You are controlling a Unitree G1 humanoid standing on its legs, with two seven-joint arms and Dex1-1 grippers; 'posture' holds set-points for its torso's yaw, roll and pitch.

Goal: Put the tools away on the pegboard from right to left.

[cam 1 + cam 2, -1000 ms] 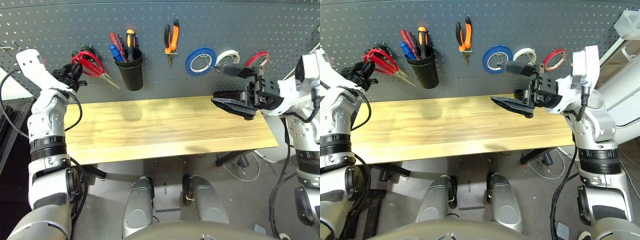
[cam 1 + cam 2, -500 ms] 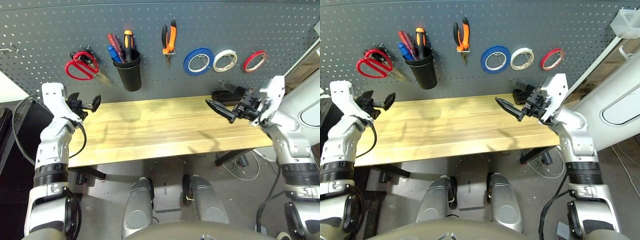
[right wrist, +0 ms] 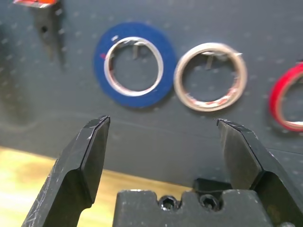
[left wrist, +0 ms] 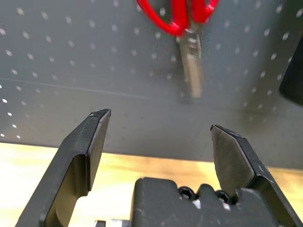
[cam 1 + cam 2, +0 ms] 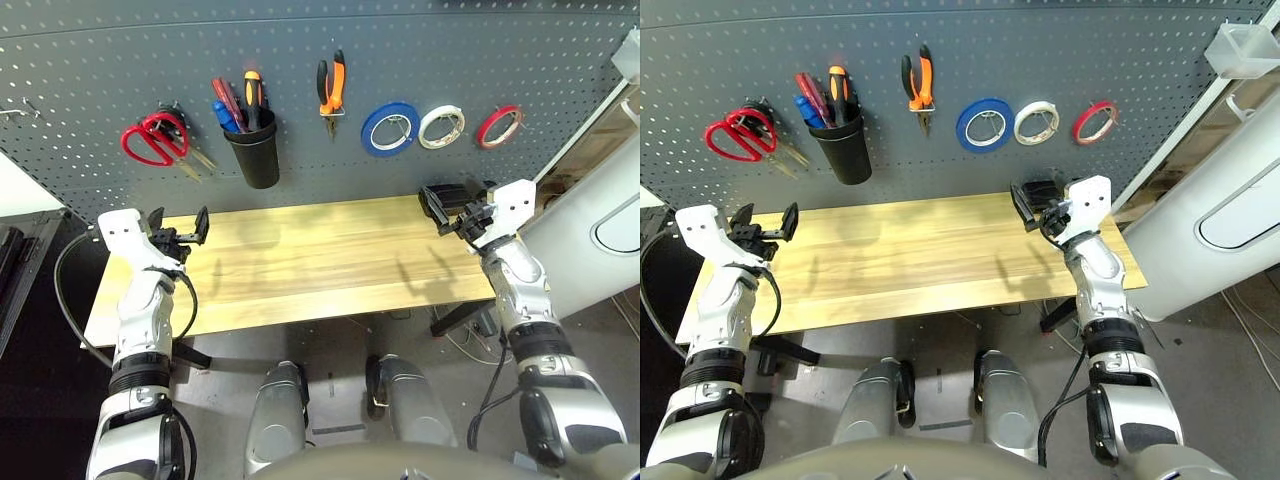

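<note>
Pegboard (image 5: 300,110) | dark grey, hole-dotted | scissors (image 5: 157,138) red-looped (pointed metal blades)

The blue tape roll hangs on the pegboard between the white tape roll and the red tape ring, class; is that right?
Not quite: the left eye view shows the blue tape roll hanging between the orange-and-black pliers and the white tape roll.

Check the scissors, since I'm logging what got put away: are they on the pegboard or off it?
On: the red-handled scissors hang against the pegboard, blades pointing down.
</note>
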